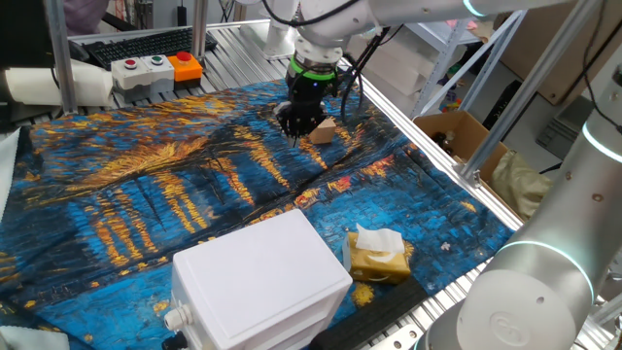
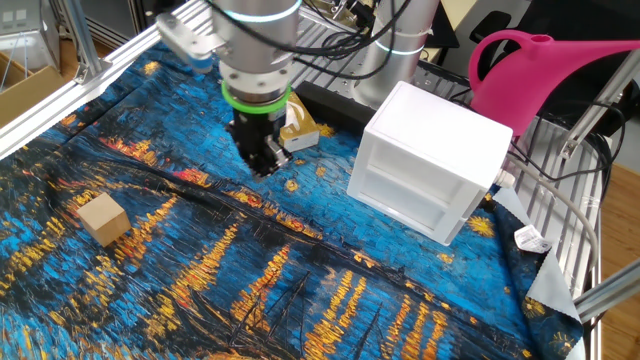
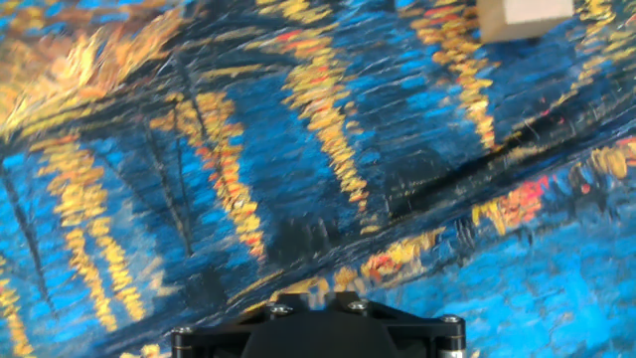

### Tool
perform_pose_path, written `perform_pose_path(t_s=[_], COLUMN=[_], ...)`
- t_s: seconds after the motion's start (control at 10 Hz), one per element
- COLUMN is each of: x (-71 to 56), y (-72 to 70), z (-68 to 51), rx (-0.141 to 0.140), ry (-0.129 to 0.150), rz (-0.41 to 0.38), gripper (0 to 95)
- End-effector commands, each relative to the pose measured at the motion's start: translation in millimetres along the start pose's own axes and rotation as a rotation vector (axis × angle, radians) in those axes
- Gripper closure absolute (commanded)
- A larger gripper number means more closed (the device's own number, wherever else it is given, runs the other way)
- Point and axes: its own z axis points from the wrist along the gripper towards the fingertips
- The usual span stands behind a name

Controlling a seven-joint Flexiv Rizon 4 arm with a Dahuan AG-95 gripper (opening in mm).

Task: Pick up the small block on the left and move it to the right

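The claw [image 2: 262,160] points down over the blue-and-gold cloth [image 2: 330,290] on the desk, its fingers drawn together and gripping nothing. The small block [image 2: 104,218] rests on the cloth well apart from the claw, untouched. A white box [image 2: 432,170] stands on the claw's other side, a yellow-brown packet [image 2: 300,132] just behind it

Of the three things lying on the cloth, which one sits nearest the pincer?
The small light-tan wooden cube; the big white plastic box and the yellow-brown tissue packet lie farther from the shut pincer, by the cloth's other end.
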Motion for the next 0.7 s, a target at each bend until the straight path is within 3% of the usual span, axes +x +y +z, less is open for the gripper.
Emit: perform_pose_path(t_s=[0.1,0.7], x=[-18.3,-64.7], y=[-6.6,-31.5], z=[0.7,1.0], rx=[0.001,-0.011], ry=[-0.003,0.000], rz=[-0.092,-0.195], gripper=[95.0,95.0])
